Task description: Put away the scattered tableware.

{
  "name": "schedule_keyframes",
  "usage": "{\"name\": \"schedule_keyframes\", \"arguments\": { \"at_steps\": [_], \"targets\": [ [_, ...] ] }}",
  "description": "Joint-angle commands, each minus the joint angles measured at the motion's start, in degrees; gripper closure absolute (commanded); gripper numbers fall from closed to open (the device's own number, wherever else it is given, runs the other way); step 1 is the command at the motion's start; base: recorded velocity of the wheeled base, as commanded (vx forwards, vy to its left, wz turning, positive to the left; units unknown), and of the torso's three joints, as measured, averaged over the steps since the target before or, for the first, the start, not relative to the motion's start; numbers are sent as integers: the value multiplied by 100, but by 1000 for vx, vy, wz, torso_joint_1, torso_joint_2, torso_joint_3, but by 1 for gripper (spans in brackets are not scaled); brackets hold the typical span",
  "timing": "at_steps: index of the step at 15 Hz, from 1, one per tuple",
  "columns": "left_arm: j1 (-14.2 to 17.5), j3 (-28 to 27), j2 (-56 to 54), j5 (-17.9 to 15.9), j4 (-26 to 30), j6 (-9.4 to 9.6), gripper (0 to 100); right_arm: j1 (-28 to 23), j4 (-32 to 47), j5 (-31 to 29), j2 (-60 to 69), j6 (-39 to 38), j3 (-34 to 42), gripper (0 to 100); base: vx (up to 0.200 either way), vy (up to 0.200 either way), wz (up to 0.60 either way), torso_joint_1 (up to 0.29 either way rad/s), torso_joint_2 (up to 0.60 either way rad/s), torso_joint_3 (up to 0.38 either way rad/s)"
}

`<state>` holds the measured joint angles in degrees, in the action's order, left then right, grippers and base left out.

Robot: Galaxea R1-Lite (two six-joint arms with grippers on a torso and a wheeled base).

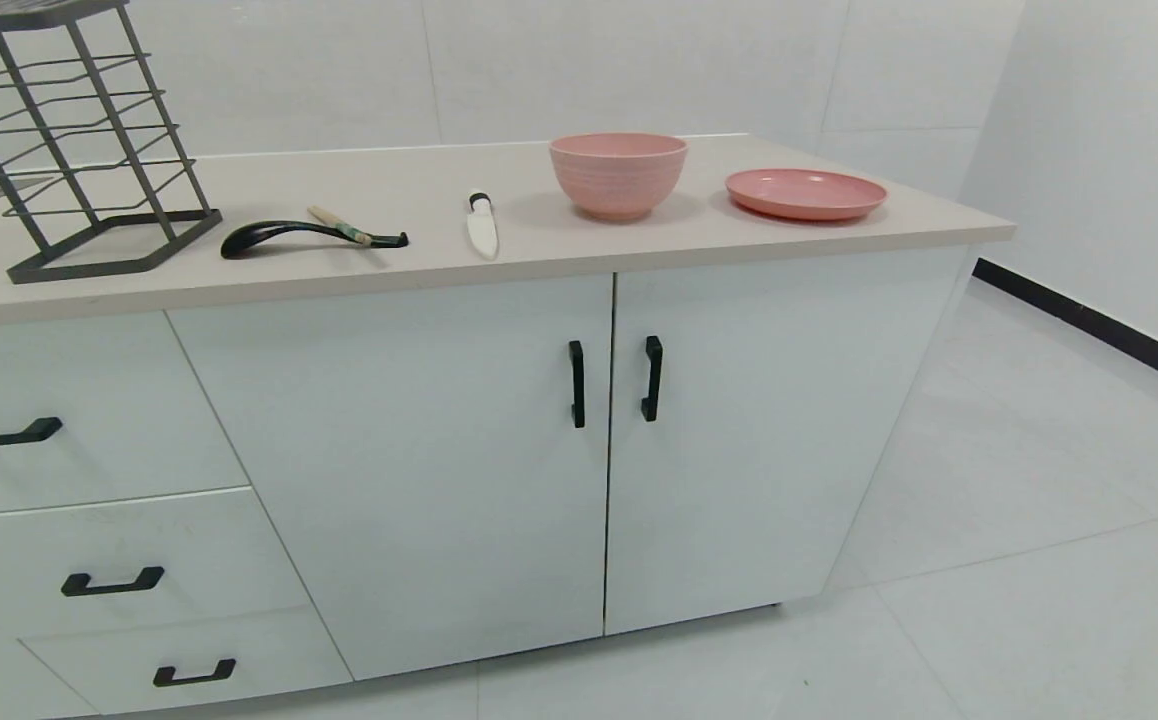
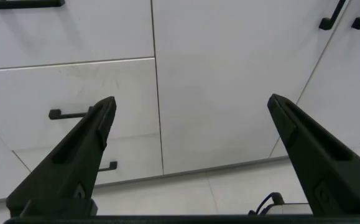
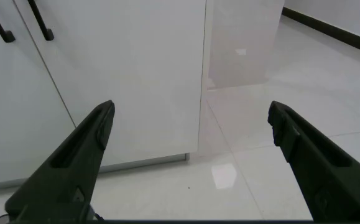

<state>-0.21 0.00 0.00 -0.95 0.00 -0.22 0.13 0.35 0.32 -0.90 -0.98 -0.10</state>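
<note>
Worktop with ladle, wooden stick, knife, bowl and plate lying loose beside the wire rack, nothing apparently put away yet; left gripper and right gripper hang low before the cupboards, spread wide, empty.

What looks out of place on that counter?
Nothing looks spilled or broken, but a wooden-handled utensil lies across the handle of the black ladle, and a white knife lies loose near the front edge of the counter.
</note>
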Motion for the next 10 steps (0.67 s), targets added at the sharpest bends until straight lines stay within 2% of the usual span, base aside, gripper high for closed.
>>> {"name": "schedule_keyframes", "arguments": {
  "at_steps": [1,7,8,10],
  "targets": [
    [12,0,0,-2,0,-4,0,-5,0,3,2,1,1,0,0,0,0,0,0,0],
    [12,0,0,-2,9,13,0,-5,-220,12,2,-34,10,0,0,0,0,0,0,0],
    [12,0,0,-2,9,4,0,-13,-624,12,2,-8,-87,0,0,0,0,0,0,0],
    [12,0,0,-2,9,13,0,-13,-651,65,-15,80,-544,0,0,0,0,0,0,0]
  ]
}}
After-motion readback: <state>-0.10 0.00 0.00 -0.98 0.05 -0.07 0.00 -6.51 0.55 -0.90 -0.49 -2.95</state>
